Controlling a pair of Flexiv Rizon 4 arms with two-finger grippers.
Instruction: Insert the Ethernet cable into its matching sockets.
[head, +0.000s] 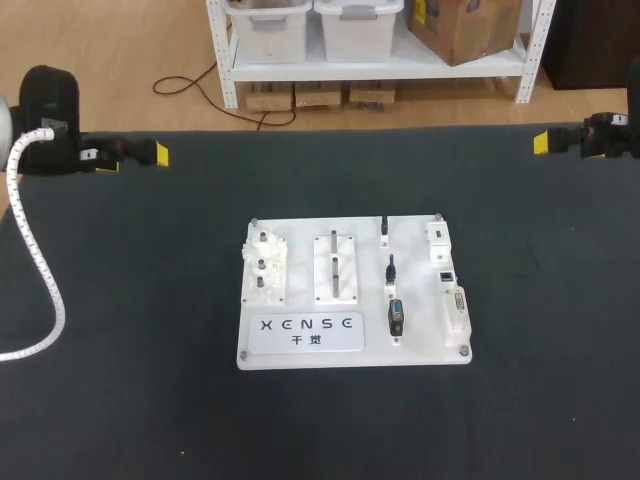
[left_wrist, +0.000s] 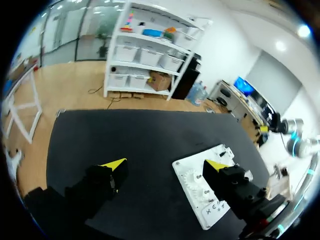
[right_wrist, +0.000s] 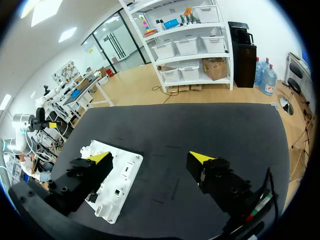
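- Find the left gripper (left_wrist: 165, 169) moving over the far left corner of the desk (head: 120, 400), fingers (left_wrist: 114, 165) spread wide, nothing between them.
- Find the right gripper (right_wrist: 150, 159) at the far right corner, likewise spread wide and empty.
- Look for the task's parts on the white board (head: 300, 250) mid-desk, well apart from both grippers: short dark cables (head: 390, 270) in a column right of centre, and a small dark socket (head: 446, 273) just beside them near the right rim. Cannot tell which cable is the Ethernet one.
- Risk picking the wrong cable: similar dark leads, close together, too small to sort from here.
- Risk a skewed plug jamming at the socket mouth, or a hard push sliding the board, which seems merely to rest on the desk.
- Risk knocking neighbouring fixtures (head: 335, 265): tight spacing around socket and cables for wide fingers.
- Watch the white hose (head: 45, 270) looping over the desk's left side; likely to drag on a long reach.
- Plenty of bare desk on every side of the board, with open room for approach from left or right.
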